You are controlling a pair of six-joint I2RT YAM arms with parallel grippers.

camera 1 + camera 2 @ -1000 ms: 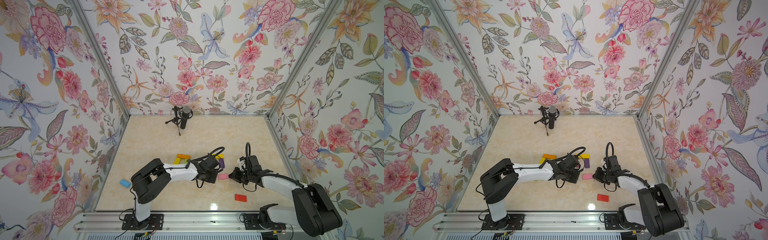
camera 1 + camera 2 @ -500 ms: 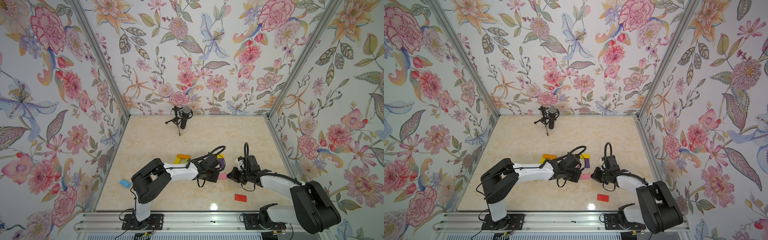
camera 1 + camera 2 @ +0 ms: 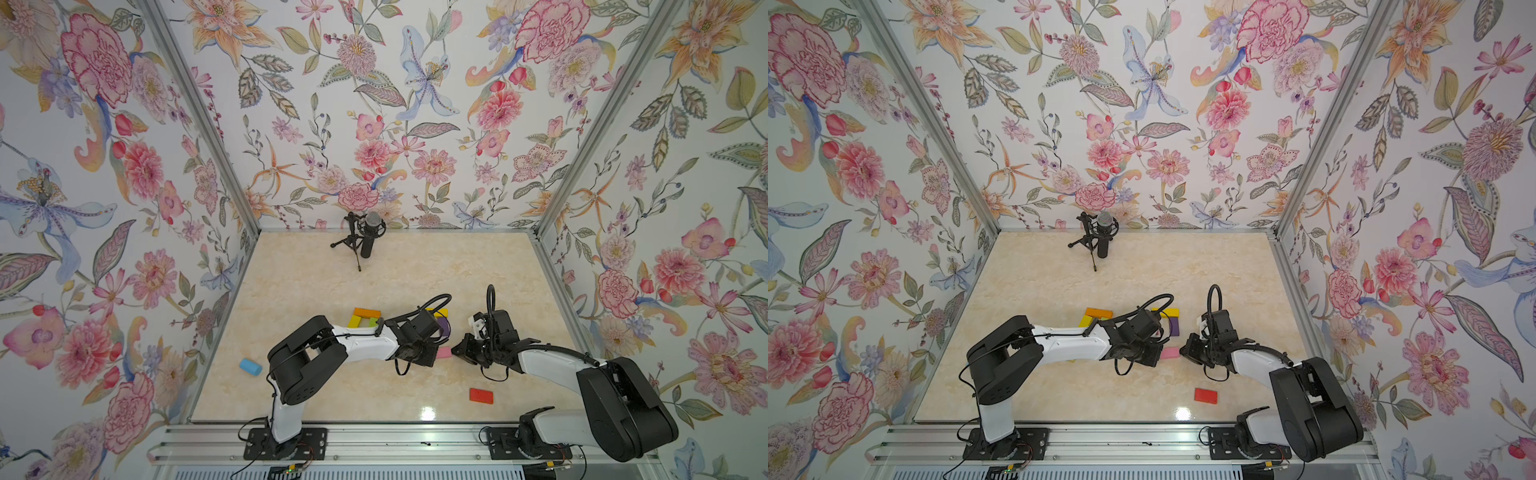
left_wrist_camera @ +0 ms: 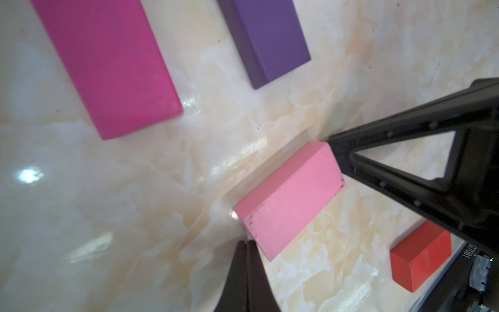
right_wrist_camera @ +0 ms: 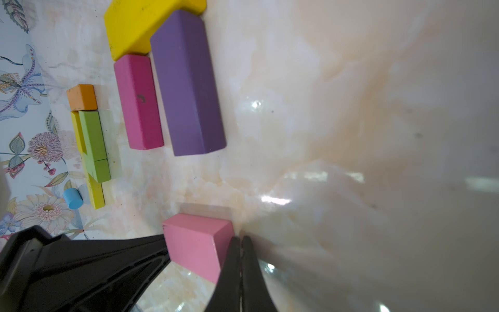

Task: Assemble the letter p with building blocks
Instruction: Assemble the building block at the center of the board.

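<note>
Okay, nearest my end a red block lies alone. Past it, at 11 o'clock, the pink block lies flat between my grippers, with the left gripper at its 9 o'clock and the right gripper at its 3. Both are clenched on nothing, tips against its ends. Farther, at 12, a magenta bar and purple bar abut a yellow block. An orange block and lime block sit at 10.

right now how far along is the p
Done: a yellow bar caps the magenta bar and purple bar, side by side. In hand: the pink block lies between the shut left gripper and right gripper, not gripped. Left: it and the red block lie apart from that group.
</note>
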